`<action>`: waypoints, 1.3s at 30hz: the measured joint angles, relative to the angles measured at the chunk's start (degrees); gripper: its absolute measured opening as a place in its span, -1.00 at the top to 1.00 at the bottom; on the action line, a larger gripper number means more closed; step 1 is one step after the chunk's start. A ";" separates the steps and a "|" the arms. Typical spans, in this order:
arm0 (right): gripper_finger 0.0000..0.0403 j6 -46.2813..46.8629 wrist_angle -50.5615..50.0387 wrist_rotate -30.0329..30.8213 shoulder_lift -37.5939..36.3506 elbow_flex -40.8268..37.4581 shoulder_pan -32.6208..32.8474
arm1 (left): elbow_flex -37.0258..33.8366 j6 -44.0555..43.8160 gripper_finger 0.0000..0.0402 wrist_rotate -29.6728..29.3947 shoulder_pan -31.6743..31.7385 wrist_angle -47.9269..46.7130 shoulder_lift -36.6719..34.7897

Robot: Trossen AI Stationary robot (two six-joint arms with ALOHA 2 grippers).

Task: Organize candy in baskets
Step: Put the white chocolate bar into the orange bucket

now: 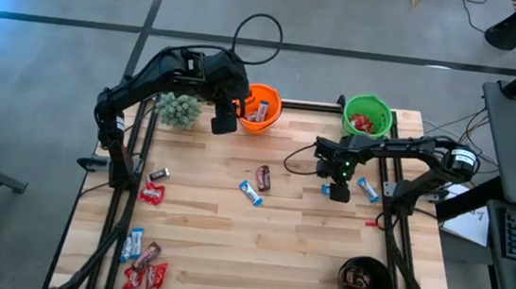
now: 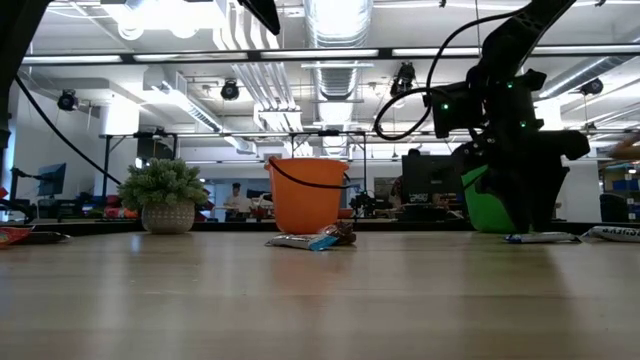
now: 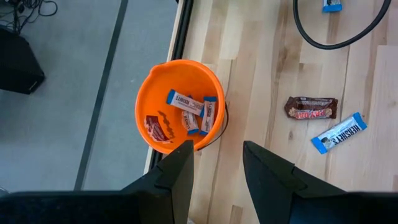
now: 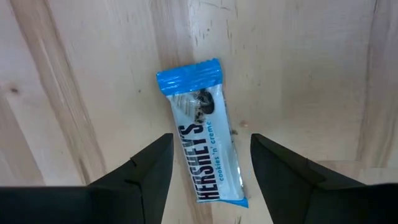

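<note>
Blue-and-white wrapper first: one candy bar (image 4: 202, 134) lies flat on the wooden surface (image 1: 257, 249) between the spread fingers of the right claw (image 4: 210, 165), which hangs just over it with its fingers apart and touching nothing; seen from above, that right claw (image 1: 339, 190) sits at about 3 o'clock from the surface's middle, with the green basket (image 1: 368, 116) at its 12 o'clock holding red candy. A second blue-and-white bar (image 1: 368, 189) lies just beside the claw at its 3 o'clock. The left claw (image 3: 214, 171) hovers with its fingers apart and empty above the near rim of the orange basket (image 3: 180, 102), which holds blue-and-white bars and a red one; from above this left claw (image 1: 225, 122) is at 9 o'clock of the basket. A brown bar (image 1: 263, 176) and a blue-and-white bar (image 1: 250, 192) lie together near the centre. The black basket (image 1: 364, 283) stands at 5 o'clock with brown candy inside. More candy (image 1: 142, 264) is scattered at 7 o'clock, a red piece (image 1: 151, 192) at 9 o'clock. A fuzzy plant (image 1: 179, 109) stands at 11 o'clock
</note>
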 joint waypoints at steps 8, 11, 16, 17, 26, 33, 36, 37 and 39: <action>-0.01 0.37 1.04 0.94 0.00 -1.69 0.02 | 0.00 0.00 0.40 0.00 0.02 0.00 0.00; -0.01 0.57 1.37 0.96 0.00 -1.90 0.02 | -0.01 0.00 0.40 0.00 0.00 0.00 0.01; -0.01 0.74 2.80 1.24 -0.09 -2.88 0.02 | 0.00 0.00 0.40 0.00 0.02 0.02 0.00; -0.01 0.89 2.99 1.30 -0.09 -3.09 0.02 | -0.02 0.00 0.40 0.00 0.00 0.02 0.00; 0.01 1.11 3.72 1.30 -0.09 -3.43 0.02 | -0.01 0.00 0.40 0.00 0.02 0.02 0.00; 0.34 2.96 4.31 1.38 1.88 -3.66 -0.04 | -0.02 0.00 0.40 0.00 0.02 0.02 0.00; 0.57 3.44 4.21 0.85 3.81 -3.67 -0.02 | 0.00 0.00 0.40 0.00 0.02 0.02 0.00; 0.64 3.47 4.20 0.85 4.34 -3.73 -0.04 | -0.01 0.00 0.40 -0.01 0.01 0.02 0.00; 0.66 3.51 4.17 0.85 5.21 -3.73 -0.04 | -0.01 0.02 0.40 -0.02 0.01 0.01 0.01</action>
